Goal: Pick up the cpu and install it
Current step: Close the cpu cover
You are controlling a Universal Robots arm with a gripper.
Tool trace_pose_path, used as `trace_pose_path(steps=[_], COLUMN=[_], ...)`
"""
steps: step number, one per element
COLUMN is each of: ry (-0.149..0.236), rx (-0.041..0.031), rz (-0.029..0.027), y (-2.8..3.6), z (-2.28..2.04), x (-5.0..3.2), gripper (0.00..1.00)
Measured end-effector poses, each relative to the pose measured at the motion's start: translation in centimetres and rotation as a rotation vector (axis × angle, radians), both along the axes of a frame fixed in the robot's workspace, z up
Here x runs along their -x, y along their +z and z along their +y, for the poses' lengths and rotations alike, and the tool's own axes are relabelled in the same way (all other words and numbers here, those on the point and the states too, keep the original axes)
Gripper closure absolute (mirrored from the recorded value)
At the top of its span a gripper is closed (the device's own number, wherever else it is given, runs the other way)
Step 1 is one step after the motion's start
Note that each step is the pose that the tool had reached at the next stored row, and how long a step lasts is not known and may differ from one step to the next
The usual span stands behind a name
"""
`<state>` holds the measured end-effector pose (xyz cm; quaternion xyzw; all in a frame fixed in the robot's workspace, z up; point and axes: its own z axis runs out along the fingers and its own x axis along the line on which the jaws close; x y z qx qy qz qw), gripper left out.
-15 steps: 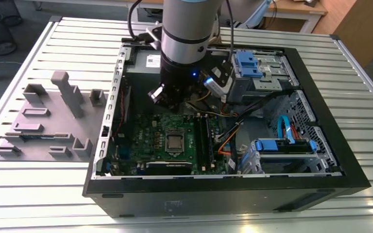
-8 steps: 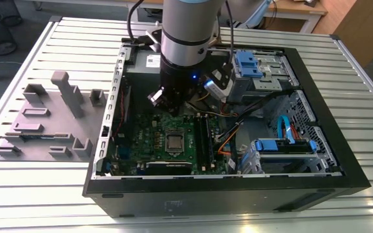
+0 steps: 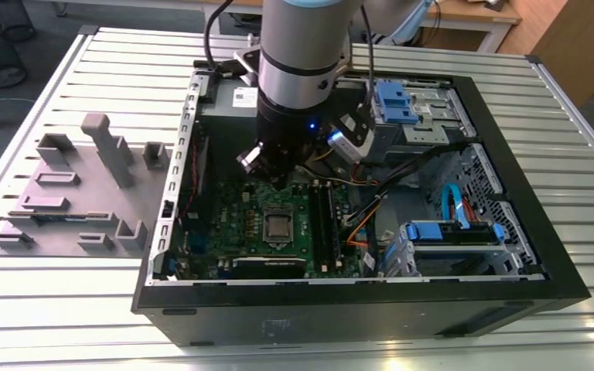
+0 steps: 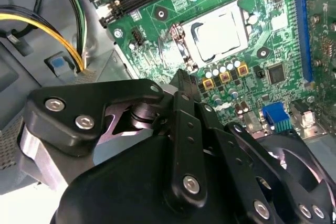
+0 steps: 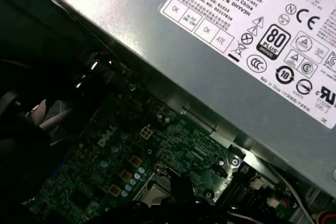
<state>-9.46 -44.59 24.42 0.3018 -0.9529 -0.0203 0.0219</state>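
In the exterior view the arm's gripper hangs inside the open computer case, just above the green motherboard. The cpu lies silvery in its socket, close beneath the gripper.

In the second wrist view the black linkage runs to a narrow tip near the socket frame, where the cpu sits flat. The fingers look drawn together with nothing between them, though I can't be sure.

In the first wrist view the grey power supply looms over the board.

To my eye the chip is already seated; closing the socket frame seems to be what remains.
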Motion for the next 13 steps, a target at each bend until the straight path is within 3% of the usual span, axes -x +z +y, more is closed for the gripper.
trace_pose_path(steps=[5,13], ry=[0.0,0.0], rx=[0.0014,0.0017], rz=[0.0,-0.0001], y=[0.0,-0.01], z=[-0.62,-2.83], x=[-0.58,-0.68], gripper=[0.89,0.89])
